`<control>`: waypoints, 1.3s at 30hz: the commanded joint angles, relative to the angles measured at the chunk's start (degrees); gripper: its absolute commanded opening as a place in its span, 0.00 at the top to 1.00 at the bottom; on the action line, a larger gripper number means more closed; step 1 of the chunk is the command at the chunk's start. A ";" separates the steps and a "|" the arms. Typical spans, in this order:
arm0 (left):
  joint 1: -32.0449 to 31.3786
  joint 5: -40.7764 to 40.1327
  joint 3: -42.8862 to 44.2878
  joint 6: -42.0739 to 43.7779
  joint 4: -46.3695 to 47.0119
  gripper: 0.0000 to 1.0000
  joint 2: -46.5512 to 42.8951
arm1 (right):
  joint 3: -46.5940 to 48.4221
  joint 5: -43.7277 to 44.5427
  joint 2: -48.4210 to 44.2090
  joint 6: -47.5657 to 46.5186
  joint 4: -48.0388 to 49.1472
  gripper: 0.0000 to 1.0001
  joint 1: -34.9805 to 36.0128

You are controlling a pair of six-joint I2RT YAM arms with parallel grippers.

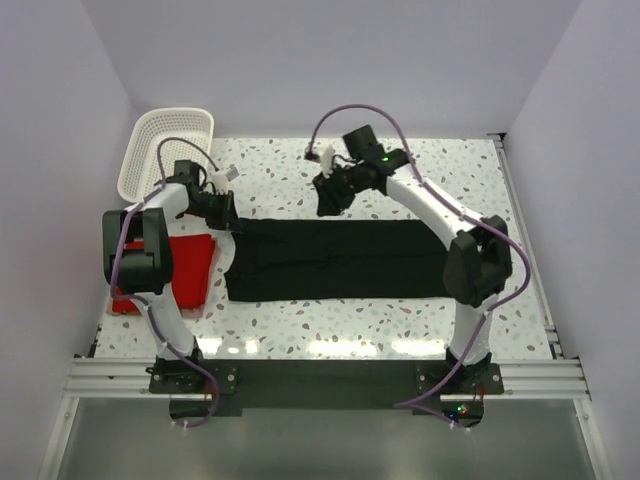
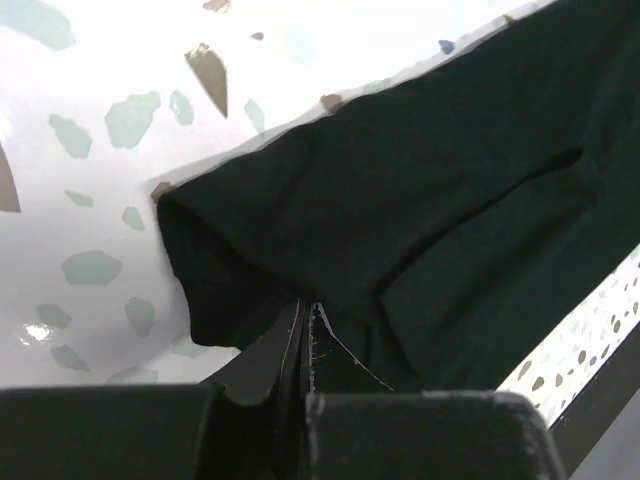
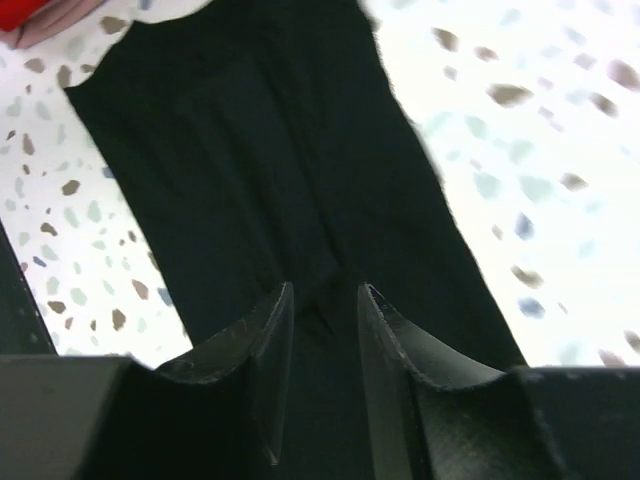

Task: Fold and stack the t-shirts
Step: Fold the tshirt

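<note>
The black t-shirt (image 1: 340, 262) lies folded into a long strip across the middle of the table. My left gripper (image 1: 228, 218) is at the strip's far left corner. In the left wrist view its jaws (image 2: 305, 318) are closed together on the edge of the black cloth (image 2: 420, 200), which is slightly lifted there. My right gripper (image 1: 328, 203) hovers at the far edge near the strip's middle. Its jaws (image 3: 322, 295) stand open over the black cloth (image 3: 250, 150) and hold nothing. The red t-shirt (image 1: 190, 265) lies folded at the table's left edge, and a corner of it shows in the right wrist view (image 3: 20, 12).
A white lattice basket (image 1: 165, 150) stands at the back left corner. The speckled tabletop (image 1: 440, 170) shows behind and in front of the black strip. A metal rail (image 1: 320, 375) runs along the near edge by the arm bases.
</note>
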 commanded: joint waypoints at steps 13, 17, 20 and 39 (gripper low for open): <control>0.08 -5.28 0.03 -4.56 2.42 0.99 5.10 | 10.47 16.21 16.64 -2.30 5.55 0.56 25.92; 0.08 -5.54 0.11 -4.21 2.07 0.99 5.45 | 12.93 18.50 20.33 -2.22 5.64 0.56 27.60; 0.16 -5.54 0.12 -3.94 1.90 0.99 5.62 | 13.63 19.91 22.36 -2.21 5.99 0.56 28.04; 0.08 -6.85 0.12 -3.33 1.81 1.00 6.15 | 11.79 23.52 21.40 1.04 8.80 1.00 28.04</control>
